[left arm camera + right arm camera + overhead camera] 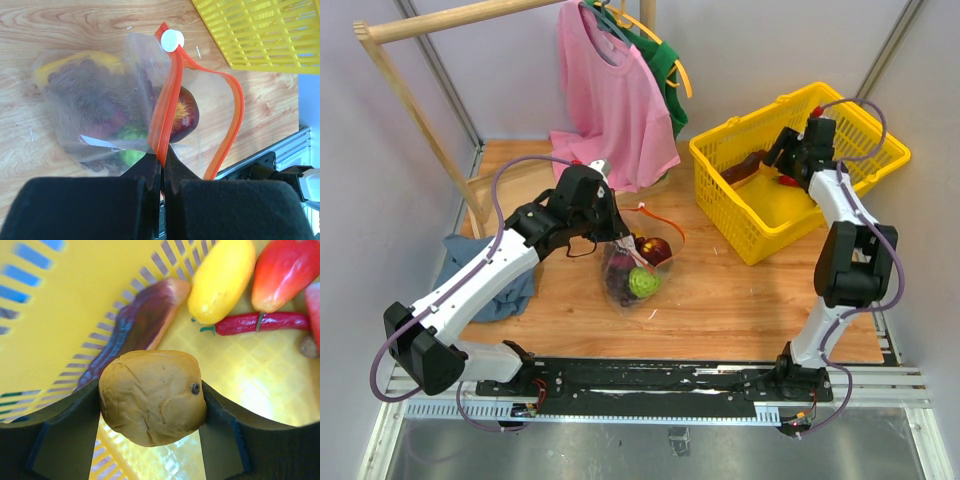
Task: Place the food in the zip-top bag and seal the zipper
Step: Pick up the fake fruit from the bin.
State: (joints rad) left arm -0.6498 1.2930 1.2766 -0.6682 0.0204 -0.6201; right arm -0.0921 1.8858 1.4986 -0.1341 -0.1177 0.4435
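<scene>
centre frame, left gripper [162, 163] clamps zipper [169, 100], propping bag [90, 110] mouth open; upper right, right gripper [150, 390] grips potato [150, 405] over basket [50, 315], likely bound for bag.

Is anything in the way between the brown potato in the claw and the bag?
Yes: the yellow basket's wall rises between the potato and the bag, and a dark red fruit sits in the bag's mouth.

The left arm [490, 265] stretches forward and inward, its left gripper [162, 161] pinched shut on the zipper [167, 107]. The right arm [845, 250] stands tall, elbow bent, its right gripper [783, 163] clamping a brown potato [152, 397].
</scene>
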